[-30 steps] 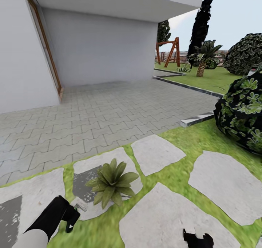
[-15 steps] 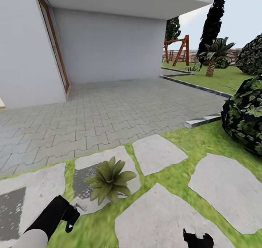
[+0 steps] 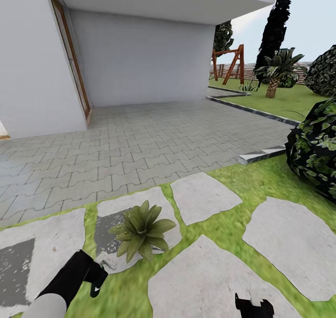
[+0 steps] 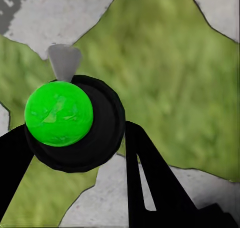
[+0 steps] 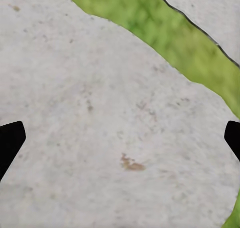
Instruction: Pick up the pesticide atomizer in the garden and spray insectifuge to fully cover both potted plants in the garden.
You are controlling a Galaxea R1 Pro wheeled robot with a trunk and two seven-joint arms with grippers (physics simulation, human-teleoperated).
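Observation:
In the garden, a potted plant (image 3: pixel 142 229), a low green rosette, stands on a stepping stone (image 3: pixel 158 206) in the lawn. My left gripper (image 3: pixel 95 280) hovers low just left of it, shut on the pesticide atomizer (image 3: pixel 108 263), whose pale head points toward the plant. The left wrist view has the atomizer (image 4: pixel 59 112) as a bright green knob in a black round body with a grey nozzle, clamped between the black fingers (image 4: pixel 145 173) of my left gripper (image 4: pixel 75 158). My right gripper (image 3: pixel 254 304) hangs open over a stone slab (image 5: pixel 120 87), with its own span (image 5: pixel 120 138) holding nothing.
A dark ivy-like shrub (image 3: pixel 315 150) stands at the right. Grey block paving (image 3: pixel 154 136) and a white house wall (image 3: pixel 140 57) lie ahead. A swing frame (image 3: pixel 228 64), a palm (image 3: pixel 275 73) and a slat fence sit far back right. Stones and grass surround me.
The view has panned a little, shifting the scene rightward. My left gripper with the atomizer has crept slightly right, closer to the plant. The right gripper holds its place.

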